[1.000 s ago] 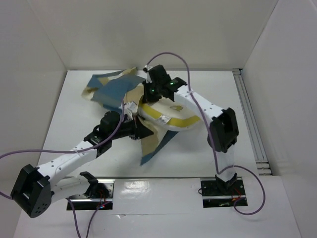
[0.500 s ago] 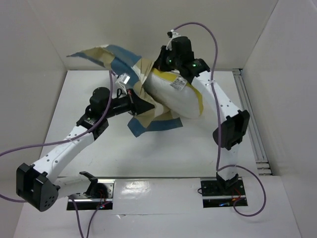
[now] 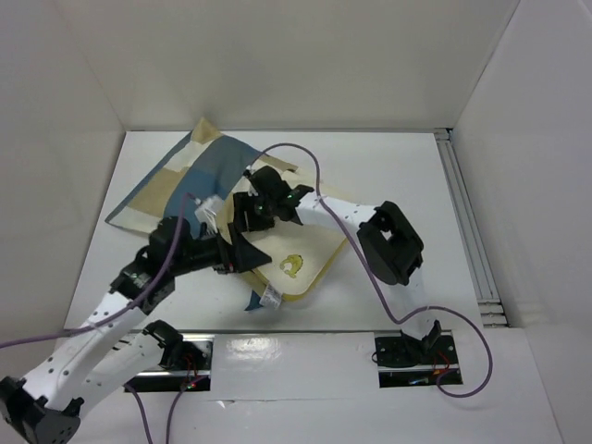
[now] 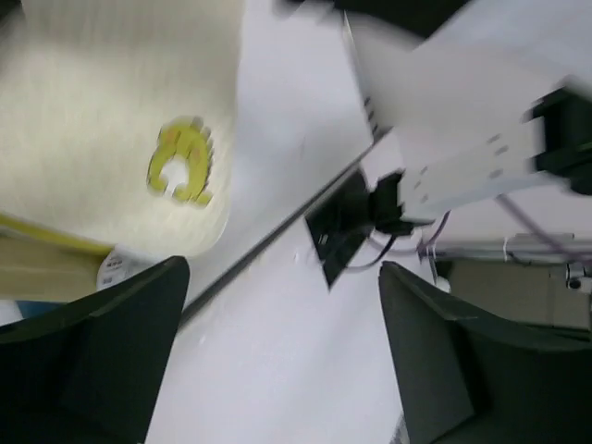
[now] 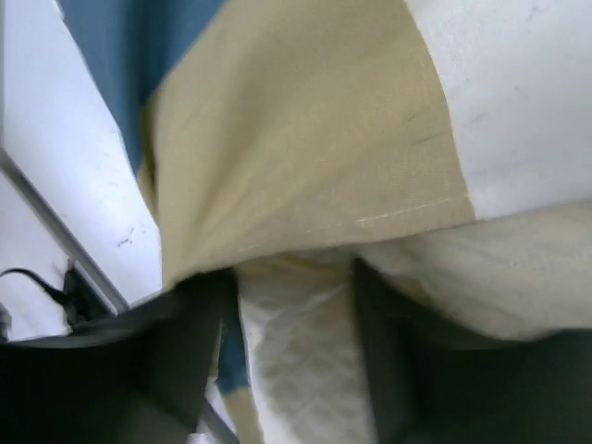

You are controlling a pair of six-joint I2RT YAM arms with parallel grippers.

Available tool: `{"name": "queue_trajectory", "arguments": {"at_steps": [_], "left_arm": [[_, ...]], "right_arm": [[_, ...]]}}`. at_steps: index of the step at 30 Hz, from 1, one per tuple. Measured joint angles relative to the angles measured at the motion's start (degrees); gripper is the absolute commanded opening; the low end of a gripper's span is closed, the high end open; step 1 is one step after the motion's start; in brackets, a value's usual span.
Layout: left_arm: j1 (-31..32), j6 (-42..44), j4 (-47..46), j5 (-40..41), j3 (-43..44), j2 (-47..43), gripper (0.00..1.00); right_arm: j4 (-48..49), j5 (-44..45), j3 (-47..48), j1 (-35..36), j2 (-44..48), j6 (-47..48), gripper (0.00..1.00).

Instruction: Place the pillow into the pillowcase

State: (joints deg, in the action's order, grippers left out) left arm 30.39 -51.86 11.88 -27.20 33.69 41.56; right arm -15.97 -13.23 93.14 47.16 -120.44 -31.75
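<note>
The checked blue, tan and white pillowcase (image 3: pixel 185 180) lies flat at the back left of the table. The cream pillow (image 3: pixel 310 245) sticks out of its near right side, yellow emblem (image 3: pixel 293 265) up. My left gripper (image 3: pixel 245 250) hovers at the pillow's near left edge. In the left wrist view it (image 4: pixel 282 370) stands open over bare table, with the pillow (image 4: pixel 111 111) off to the left. My right gripper (image 3: pixel 264 199) sits over the mouth of the pillowcase. In the right wrist view its jaws (image 5: pixel 291 370) are apart above quilted pillow (image 5: pixel 305 361), under the tan pillowcase (image 5: pixel 296 139) hem.
White walls close the table in at the back and both sides. A metal rail (image 3: pixel 467 231) runs along the right edge. The two arm base plates (image 3: pixel 171 356) (image 3: pixel 412 356) sit at the near edge. Purple cables (image 3: pixel 305 162) loop above the arms.
My right arm has come down from a raised pose, and the pillow and pillowcase now lie flat on the table. Both grippers, shut on the cloth before, have opened and let go.
</note>
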Motion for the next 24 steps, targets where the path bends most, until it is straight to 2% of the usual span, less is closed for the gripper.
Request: {"name": "queue_trajectory", "arguments": {"at_steps": [1,3,4,5,7,8,10,14,17,19,21,24], "left_arm": [[0.0,1.3,3.2,1.8,5.2,-0.6,0.99],[-0.4,4.0,6.8,5.6,13.8,-0.8,0.85],[-0.7,5.4,8.4,7.4,17.8,-0.5,0.75],[-1.1,6.9,9.6,9.5,21.4,0.3,0.60],[-1.5,9.1,11.5,13.0,26.4,1.9,0.56],[-1.7,10.4,13.0,15.0,28.9,4.1,0.57],[-1.8,12.7,15.3,18.9,34.2,11.4,0.70],[-1.5,15.3,21.9,28.2,46.5,32.2,0.81],[0.3,17.2,25.6,38.1,54.2,48.7,0.83],[1.9,18.2,29.1,43.8,57.2,56.5,0.83],[3.0,18.9,32.4,48.9,59.2,62.3,0.83],[4.3,20.0,35.9,54.9,60.1,67.3,0.83]], "right_arm": [[0.1,-0.5,-0.6,-0.2,0.6,0.0,0.78],[0.1,-0.7,-1.5,-1.4,3.4,1.0,0.80],[-0.3,-0.4,-2.4,-2.2,5.6,1.6,0.80],[-1.2,0.2,-3.6,-3.4,8.5,2.0,0.80],[-2.9,1.2,-6.2,-5.5,14.7,2.9,0.80],[-3.9,2.1,-7.5,-6.9,18.3,3.4,0.80],[-5.9,4.7,-10.8,-9.8,25.4,3.9,0.82],[-9.6,9.0,-19.5,-17.1,37.9,3.1,0.92],[-10.9,7.9,-27.2,-26.6,43.1,2.0,0.94],[-10.9,5.4,-31.8,-33.0,43.7,0.9,0.95],[-10.7,2.6,-36.6,-37.5,43.5,-0.4,0.96],[-10.4,-2.1,-42.3,-39.0,43.4,-2.5,0.96]]}}
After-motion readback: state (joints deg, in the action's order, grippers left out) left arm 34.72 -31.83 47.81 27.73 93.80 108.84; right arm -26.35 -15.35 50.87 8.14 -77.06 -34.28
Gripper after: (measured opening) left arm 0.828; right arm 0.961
